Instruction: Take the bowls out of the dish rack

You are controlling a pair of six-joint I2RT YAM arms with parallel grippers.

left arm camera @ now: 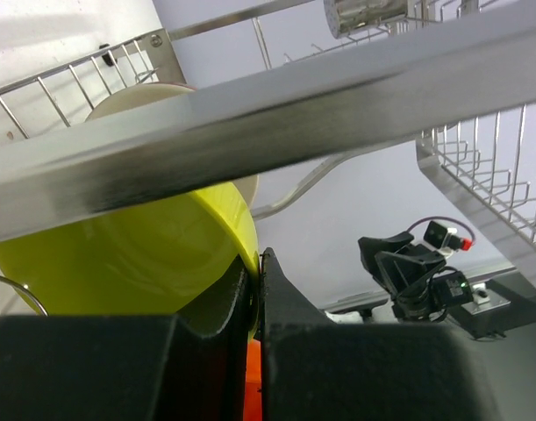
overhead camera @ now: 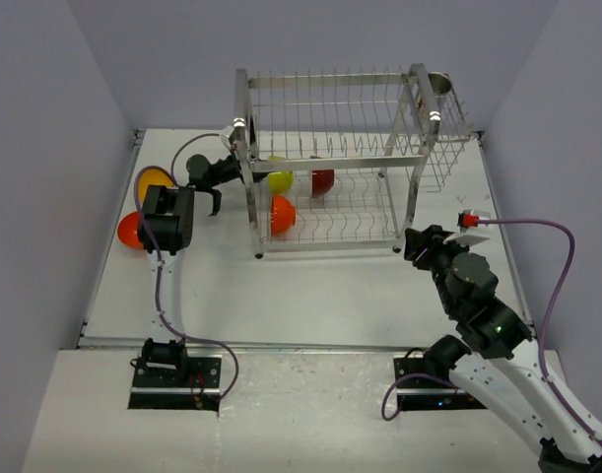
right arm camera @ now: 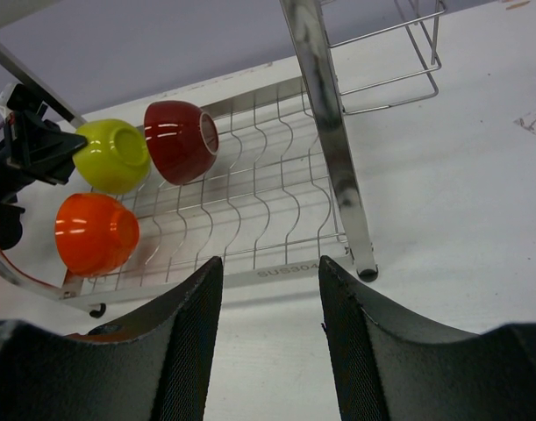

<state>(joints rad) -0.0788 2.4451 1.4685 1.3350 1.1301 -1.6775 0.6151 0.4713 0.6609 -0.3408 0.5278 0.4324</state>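
Note:
The steel dish rack (overhead camera: 419,108) stands mid-table. On its lower tier sit a lime-green bowl (overhead camera: 280,180), a dark red bowl (overhead camera: 322,181) and an orange bowl (overhead camera: 282,214). My left gripper (overhead camera: 239,168) reaches in from the rack's left side and is shut on the lime-green bowl's rim (left arm camera: 241,232); the rack's bar (left arm camera: 338,105) crosses above it. My right gripper (overhead camera: 416,244) is open and empty by the rack's front right post (right arm camera: 329,149), its fingertips (right arm camera: 217,263) over bare table. The right wrist view shows the lime-green (right arm camera: 114,155), dark red (right arm camera: 180,140) and orange (right arm camera: 94,232) bowls.
Two bowls lie on the table left of the rack, partly behind my left arm: an orange-yellow one (overhead camera: 151,181) and an orange-red one (overhead camera: 131,230). A small metal cup (overhead camera: 439,83) sits in the rack's side basket. Walls close in left, right and behind.

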